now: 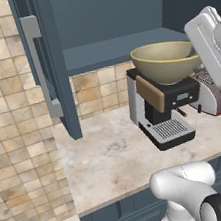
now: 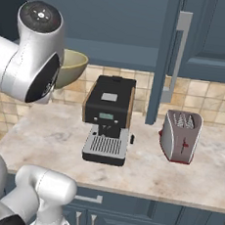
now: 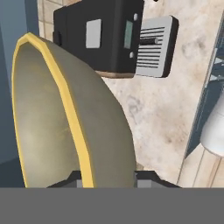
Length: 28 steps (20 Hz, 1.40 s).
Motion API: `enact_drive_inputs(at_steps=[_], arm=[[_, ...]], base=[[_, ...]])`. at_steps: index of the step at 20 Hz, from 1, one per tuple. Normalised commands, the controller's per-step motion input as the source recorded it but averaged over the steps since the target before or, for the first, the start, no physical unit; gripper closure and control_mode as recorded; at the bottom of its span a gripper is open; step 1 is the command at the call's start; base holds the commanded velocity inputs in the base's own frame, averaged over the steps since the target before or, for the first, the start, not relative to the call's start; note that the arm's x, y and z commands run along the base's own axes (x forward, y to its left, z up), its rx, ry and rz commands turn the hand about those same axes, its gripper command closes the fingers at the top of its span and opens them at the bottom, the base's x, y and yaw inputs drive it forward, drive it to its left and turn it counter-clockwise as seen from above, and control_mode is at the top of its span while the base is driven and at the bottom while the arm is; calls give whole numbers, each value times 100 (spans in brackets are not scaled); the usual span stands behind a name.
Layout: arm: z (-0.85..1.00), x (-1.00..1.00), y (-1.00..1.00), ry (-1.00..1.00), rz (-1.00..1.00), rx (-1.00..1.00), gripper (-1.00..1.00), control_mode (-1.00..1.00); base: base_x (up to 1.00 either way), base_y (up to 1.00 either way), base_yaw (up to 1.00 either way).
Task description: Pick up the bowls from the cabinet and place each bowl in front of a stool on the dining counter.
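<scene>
Olive-beige bowl [image 1: 165, 61] held aloft above coffee machine [image 1: 163, 105], gripper [image 3: 107, 178] clamped on rim. Cabinet [image 1: 113, 21] door [image 1: 45, 67] open at left. Toaster [image 2: 181, 136] right on tabletop [image 1: 115, 157].

- The olive-beige bowl [image 2: 72, 68] shows at the left, partly hidden behind the arm's white joint, raised above the worktop [image 2: 48, 137] and in front of the tiled wall.
- A black coffee machine [image 2: 108, 118] stands mid-worktop, near the back.
- A silver toaster [image 2: 181, 136] sits toward the right.
- The open cabinet door [image 2: 167, 56], with its grey bar handle [image 2: 178, 52], hangs between coffee machine and toaster.
</scene>
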Motion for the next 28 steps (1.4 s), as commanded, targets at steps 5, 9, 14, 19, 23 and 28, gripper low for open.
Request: enact_drive_inputs(at_steps=[5,9,14,19,23,28], arm=[[-3,-35,0,0,0,0,100,-100],[-17,-56,0,0,0,0,100,-100],[-10,-54,0,0,0,0,100,-100],[-2,-18,0,0,0,0,100,100],[0,0,0,0,0,0,100,100],[0,0,0,0,0,0,100,100]], base=[[0,0,0],[0,0,0],[0,0,0],[-43,-2,0],[-100,-20,-5],[-100,-37,-36]])
